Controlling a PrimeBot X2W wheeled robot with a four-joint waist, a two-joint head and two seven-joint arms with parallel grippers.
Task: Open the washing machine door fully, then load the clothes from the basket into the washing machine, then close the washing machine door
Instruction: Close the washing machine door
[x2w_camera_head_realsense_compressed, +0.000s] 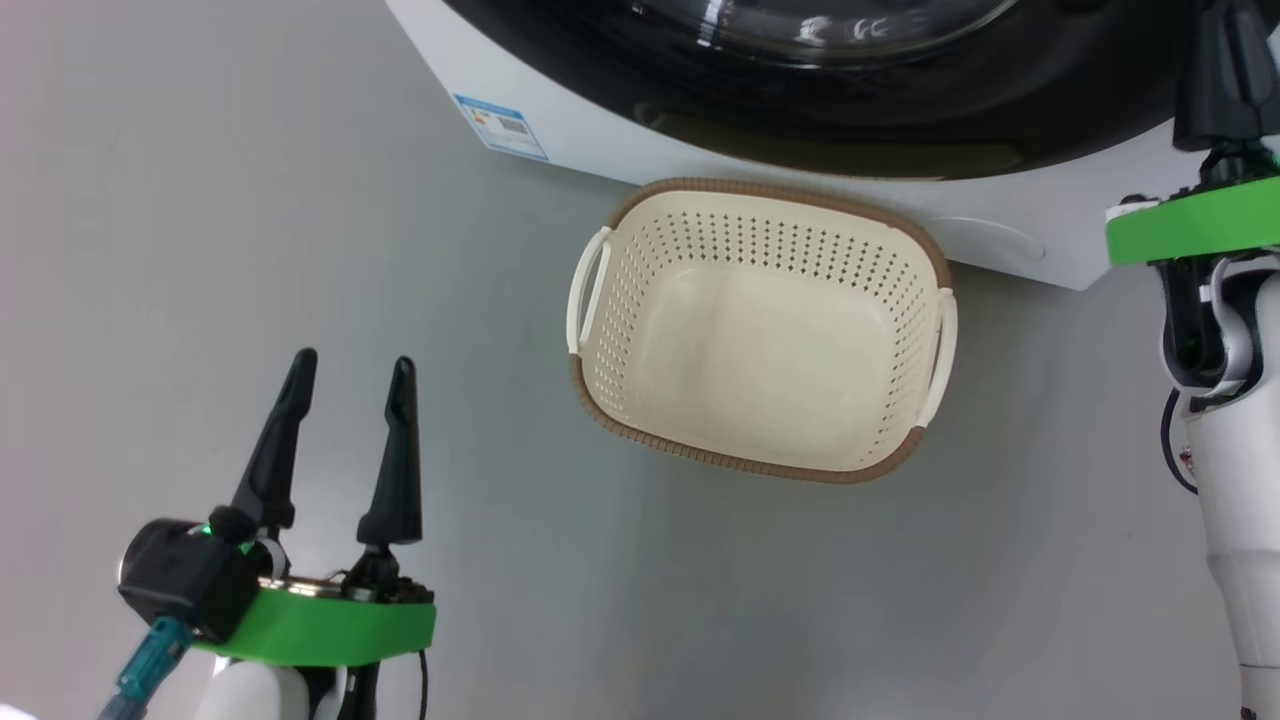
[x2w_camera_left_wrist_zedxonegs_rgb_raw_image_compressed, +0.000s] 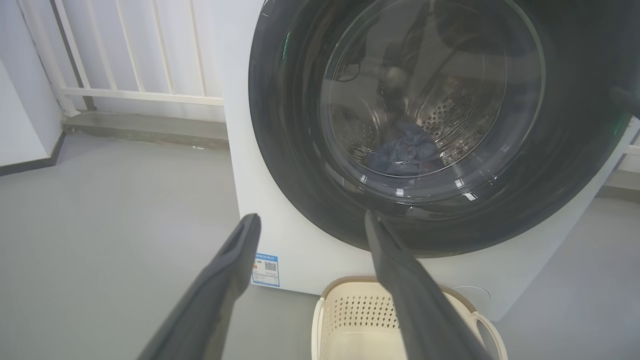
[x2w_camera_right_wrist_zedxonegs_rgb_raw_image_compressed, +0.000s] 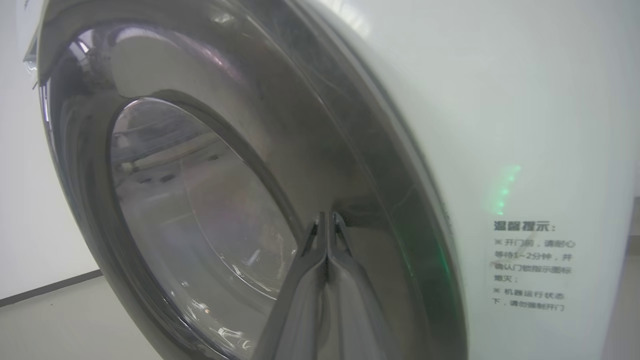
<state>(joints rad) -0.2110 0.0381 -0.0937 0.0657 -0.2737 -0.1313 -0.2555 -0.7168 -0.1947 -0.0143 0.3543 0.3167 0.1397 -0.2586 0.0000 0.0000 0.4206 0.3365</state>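
The washing machine (x2w_camera_head_realsense_compressed: 560, 100) stands at the top of the head view, and its glossy black door (x2w_camera_head_realsense_compressed: 900, 120) lies flat against its front. Through the door's glass (x2w_camera_left_wrist_zedxonegs_rgb_raw_image_compressed: 425, 100) a bluish bundle of clothes (x2w_camera_left_wrist_zedxonegs_rgb_raw_image_compressed: 407, 150) lies in the steel drum. The cream basket (x2w_camera_head_realsense_compressed: 640, 300) sits on the floor just before the machine, with nothing in it. My left gripper (x2w_camera_head_realsense_compressed: 354, 360) is open at the lower left, well apart from the basket. My right gripper (x2w_camera_right_wrist_zedxonegs_rgb_raw_image_compressed: 327, 217) is shut, with its tips at the door's black ring (x2w_camera_right_wrist_zedxonegs_rgb_raw_image_compressed: 380, 200) near the edge.
Grey floor (x2w_camera_head_realsense_compressed: 300, 200) spreads left of the machine. In the left wrist view a white railing (x2w_camera_left_wrist_zedxonegs_rgb_raw_image_compressed: 135, 60) on a low step runs behind it. A blue label sticker (x2w_camera_head_realsense_compressed: 502, 125) and a printed notice (x2w_camera_right_wrist_zedxonegs_rgb_raw_image_compressed: 532, 265) mark the white body. My right forearm (x2w_camera_head_realsense_compressed: 1235, 480) fills the head view's right edge.
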